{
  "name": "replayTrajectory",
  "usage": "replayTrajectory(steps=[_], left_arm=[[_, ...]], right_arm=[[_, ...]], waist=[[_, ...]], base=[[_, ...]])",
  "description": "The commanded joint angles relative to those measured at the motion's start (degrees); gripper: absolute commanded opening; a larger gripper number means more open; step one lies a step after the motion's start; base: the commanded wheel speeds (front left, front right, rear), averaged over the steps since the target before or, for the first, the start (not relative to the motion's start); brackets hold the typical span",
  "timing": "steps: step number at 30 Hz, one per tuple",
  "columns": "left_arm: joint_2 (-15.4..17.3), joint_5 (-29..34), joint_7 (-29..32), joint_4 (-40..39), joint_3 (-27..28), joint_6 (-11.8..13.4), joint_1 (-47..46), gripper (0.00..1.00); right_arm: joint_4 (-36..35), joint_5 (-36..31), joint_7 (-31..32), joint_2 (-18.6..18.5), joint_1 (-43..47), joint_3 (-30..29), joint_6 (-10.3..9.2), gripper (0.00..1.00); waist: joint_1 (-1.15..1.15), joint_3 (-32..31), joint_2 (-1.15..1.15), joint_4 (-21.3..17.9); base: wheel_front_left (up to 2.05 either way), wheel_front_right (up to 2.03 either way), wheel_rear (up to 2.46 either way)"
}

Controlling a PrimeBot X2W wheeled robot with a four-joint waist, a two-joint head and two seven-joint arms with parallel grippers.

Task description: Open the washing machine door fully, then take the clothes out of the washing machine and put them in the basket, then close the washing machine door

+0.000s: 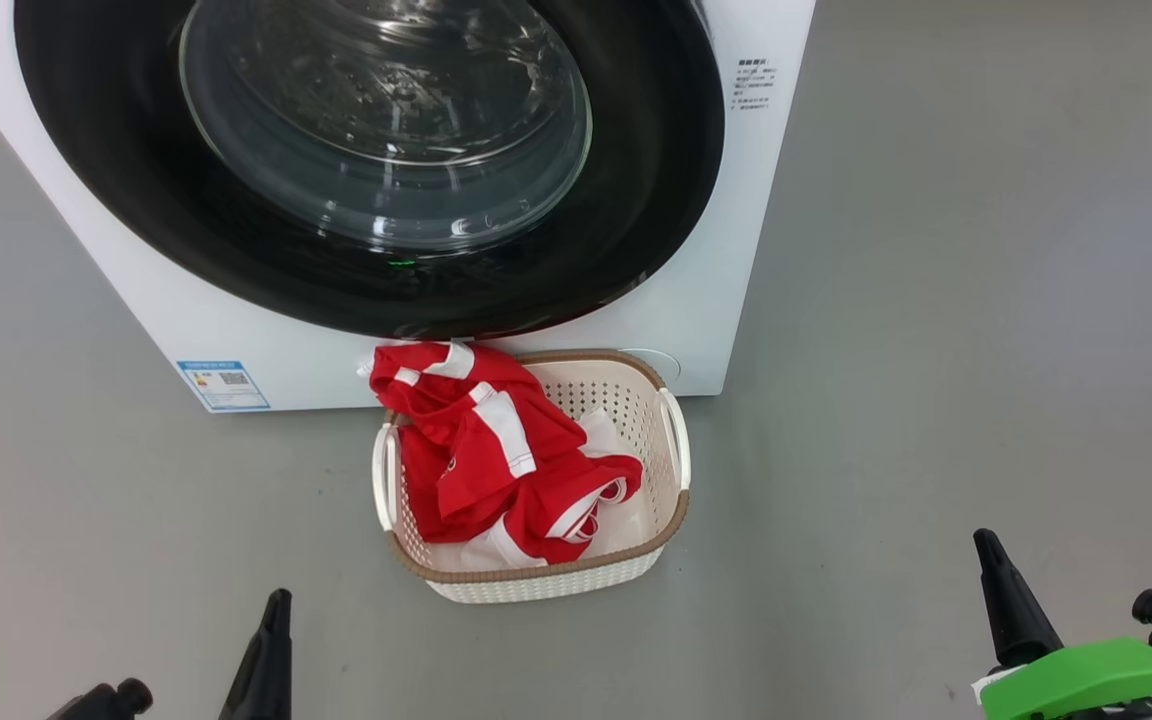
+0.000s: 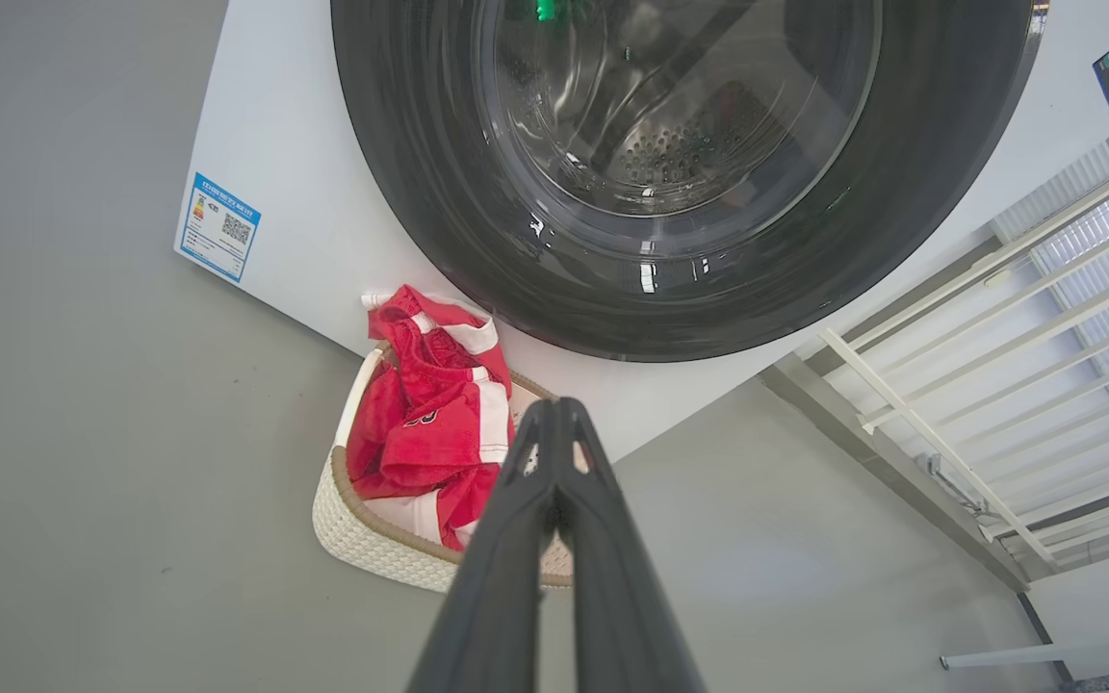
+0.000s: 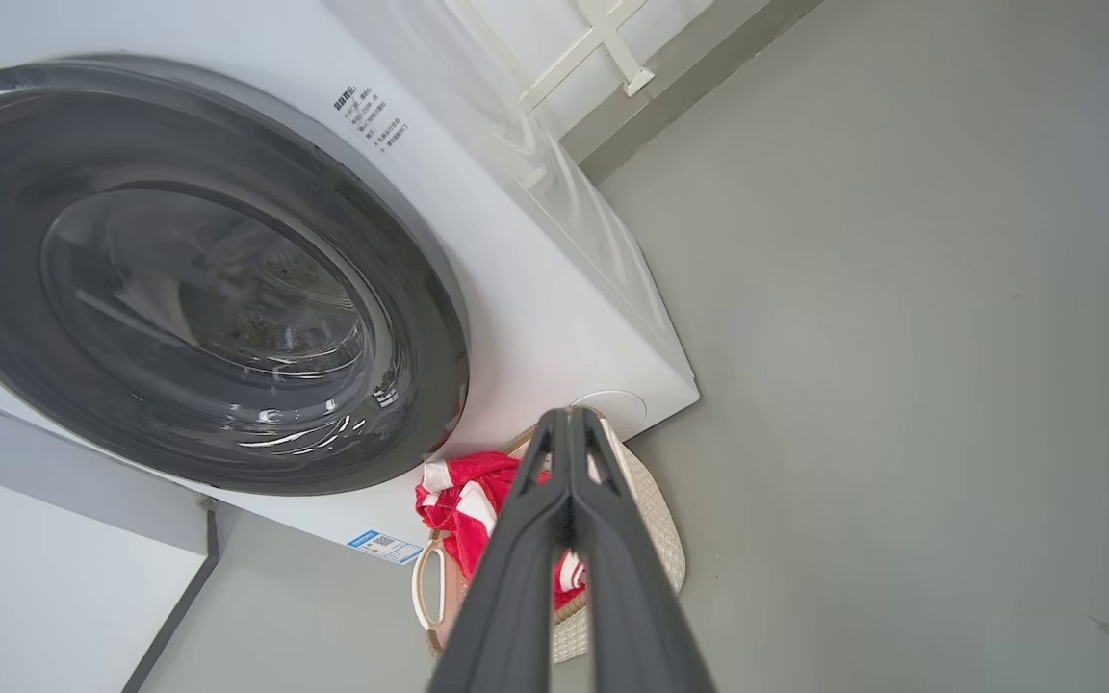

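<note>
Floor [image 1: 936, 300], smooth and grey, spreads under everything, and on it stands the big white box-shaped front-loading washing machine [image 1: 736, 260]. Its large round glossy black door [image 1: 376, 150] with the bulging clear glass window lies flush against the white front (the perforated steel drum shows through the glass in both wrist views). Right at the foot of the machine, below the door's lower edge, sits the small cream-white perforated plastic basket [image 1: 546, 588] with a brown woven-look rim and two white side handles. The bright red fabric clothes [image 1: 486, 450] with white stripes and trim lie heaped inside it, piled toward its left side and reaching over the back rim, close against the machine's front. The left hand [image 1: 279, 605] is at the lower left of the head view, well apart from the basket, its two long dark fingers pressed together with nothing between them. The right hand [image 1: 988, 548], at the lower right, is closed the same way and equally empty. A small blue label sticker [image 1: 223, 385] sits low on the machine's front, left of the basket.
</note>
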Motion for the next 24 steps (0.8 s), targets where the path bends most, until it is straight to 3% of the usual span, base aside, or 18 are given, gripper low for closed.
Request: replayTrajectory(steps=[1, 24], left_arm=[[0.9, -2.0, 0.4, -1.3, 0.9, -0.2, -2.1, 0.00], [1.4, -16.0, 3.8, -1.4, 1.8, -0.2, -3.2, 0.00]], right_arm=[[-1.7, 1.5, 0.5, -0.4, -2.2, 0.0, -0.03, 0.00], [-2.3, 13.0, 4.1, 0.0, -3.7, -1.1, -0.04, 0.00]], waist=[[-0.01, -0.1, 0.00, 0.0], [-0.01, -1.5, 0.00, -0.2]], base=[[0.00, 0.00, 0.00], [0.00, 0.00, 0.00]])
